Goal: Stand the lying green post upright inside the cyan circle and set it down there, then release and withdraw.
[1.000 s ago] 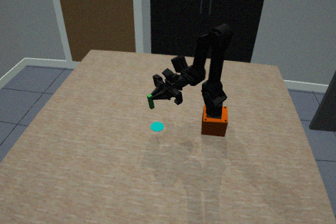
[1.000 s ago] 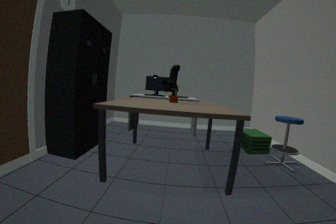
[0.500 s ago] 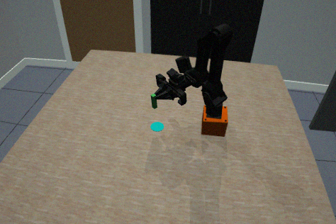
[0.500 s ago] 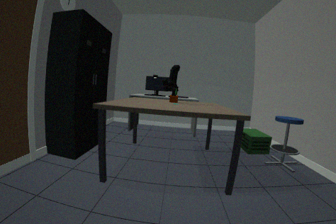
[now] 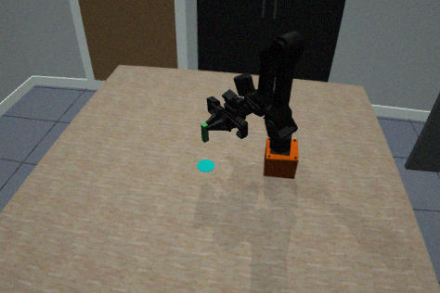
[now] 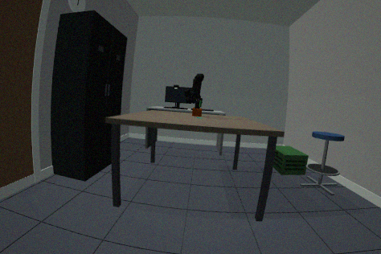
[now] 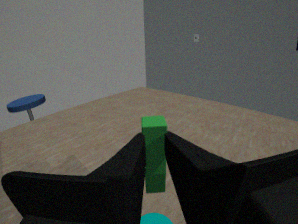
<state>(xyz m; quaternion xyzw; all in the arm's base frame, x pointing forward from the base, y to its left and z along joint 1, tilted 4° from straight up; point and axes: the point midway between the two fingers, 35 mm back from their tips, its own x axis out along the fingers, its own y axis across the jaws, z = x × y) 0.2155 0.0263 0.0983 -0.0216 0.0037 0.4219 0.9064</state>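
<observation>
top view high, exterior low far, wrist close

Arm (image 5: pixel 278 83) is all matte black, boxy links with rounded joint housings, chunky block at the shoulder and another near the wrist. It sits on an orange cube base (image 5: pixel 280 159) with small dark screw dots at the top corners. No cables or markings that I can make out. Gripper (image 5: pixel 207 126) is black too: a wide cross body carrying two flat wedge-shaped fingers that taper toward the tips, plain dark faces, no visible pads or labels. In the exterior view the arm is too small for any detail.
</observation>
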